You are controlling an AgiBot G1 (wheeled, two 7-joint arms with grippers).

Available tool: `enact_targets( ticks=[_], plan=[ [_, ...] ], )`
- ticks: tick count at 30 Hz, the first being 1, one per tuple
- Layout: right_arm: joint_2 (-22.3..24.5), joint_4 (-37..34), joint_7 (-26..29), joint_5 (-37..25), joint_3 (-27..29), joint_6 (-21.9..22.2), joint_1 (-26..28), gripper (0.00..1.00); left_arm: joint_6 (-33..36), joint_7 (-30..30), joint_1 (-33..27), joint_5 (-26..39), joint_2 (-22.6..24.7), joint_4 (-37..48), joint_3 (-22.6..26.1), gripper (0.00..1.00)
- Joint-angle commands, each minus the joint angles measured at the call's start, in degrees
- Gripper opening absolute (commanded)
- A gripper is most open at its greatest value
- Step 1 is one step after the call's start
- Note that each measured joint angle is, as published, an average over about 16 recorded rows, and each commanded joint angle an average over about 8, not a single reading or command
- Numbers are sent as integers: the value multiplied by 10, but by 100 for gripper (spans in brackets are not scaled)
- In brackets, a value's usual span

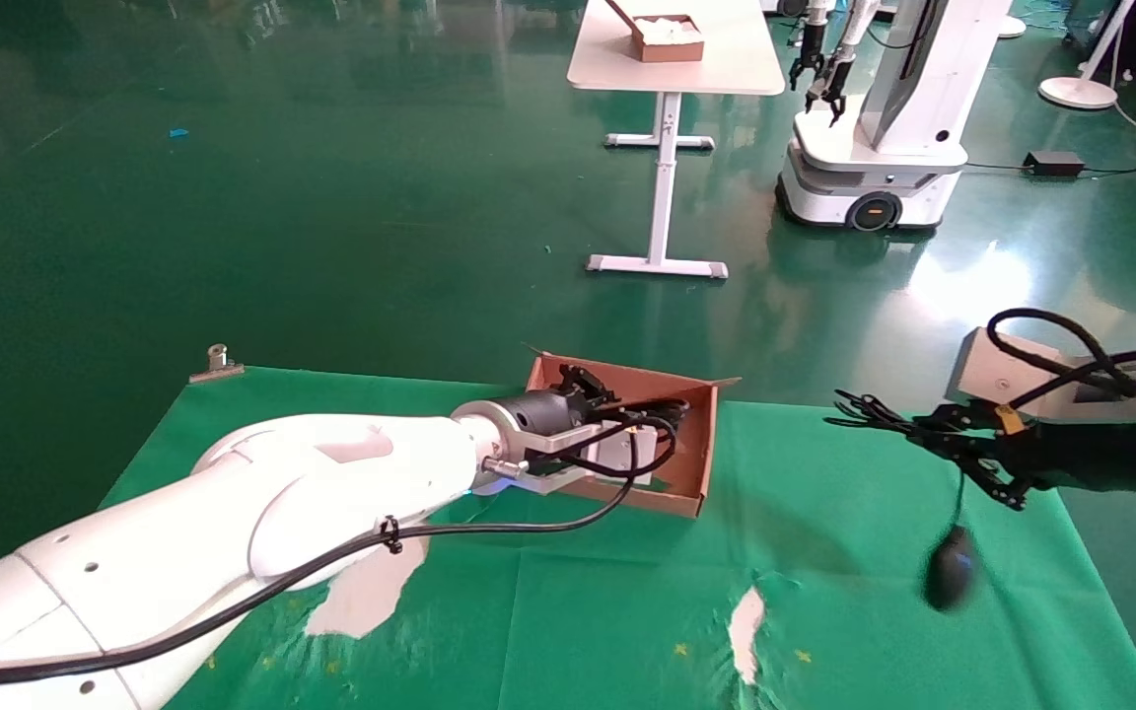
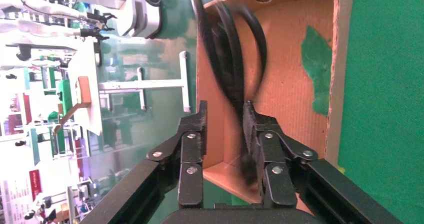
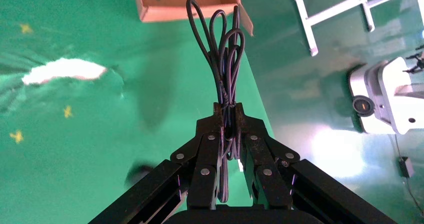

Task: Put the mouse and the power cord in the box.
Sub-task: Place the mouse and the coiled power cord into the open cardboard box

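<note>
The box (image 1: pixel 702 461) lies on the green cloth at the middle of the table. My left gripper (image 1: pixel 583 383) reaches into it with jaws open. In the left wrist view the power cord (image 2: pixel 227 58) hangs in thick black loops inside the box (image 2: pixel 290 83), its blurred lower end lying against one finger (image 2: pixel 252 134) of my left gripper (image 2: pixel 225 108). To the right, above the cloth, my right gripper (image 1: pixel 923 429) is shut on the bundled thin cord (image 3: pixel 220 48). The black mouse (image 1: pixel 950 580) dangles below it, clear of the table. The right wrist view shows the box (image 3: pixel 170 13) ahead of my right gripper (image 3: pixel 228 108).
White worn patches (image 1: pixel 371 592) mark the cloth near me. A metal clip (image 1: pixel 218 361) sits at the table's far left corner. Beyond, on the green floor, stand a white table with a smaller brown box (image 1: pixel 669 37) and another robot (image 1: pixel 874 148).
</note>
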Motion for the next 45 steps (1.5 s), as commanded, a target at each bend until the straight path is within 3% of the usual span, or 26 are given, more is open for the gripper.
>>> enact_targets(
  ticks=[1, 8, 15, 20, 25, 31, 38, 45],
  plan=[
    [-4, 0, -1, 2, 0, 2, -1, 0, -8, -7, -5, -9, 0, 2, 17, 100],
    [-16, 0, -5, 7, -1, -1, 9, 0, -34, -25, -21, -27, -1, 11, 54, 100],
    [-29, 2, -18, 12, -1, -5, 31, 0, -83, -54, -49, -42, -17, 71, 49, 100],
    [-58, 2, -32, 2, -11, -5, 47, 0, -78, -76, -71, -59, -73, 84, 34, 100],
    [-111, -3, -45, -29, -33, 13, 57, 0, -47, -100, -77, -51, -158, 20, 32, 100],
    [-202, -39, -59, -100, -66, 72, 66, 0, -2, -159, -70, -14, -231, -97, 35, 100],
    [-342, -196, -118, -204, -117, 194, 83, 0, 28, -242, -66, 62, -254, -161, 28, 100],
    [-403, -333, -184, -201, -170, 295, 89, 0, 60, -332, -56, 162, -253, -193, 11, 100]
  ],
)
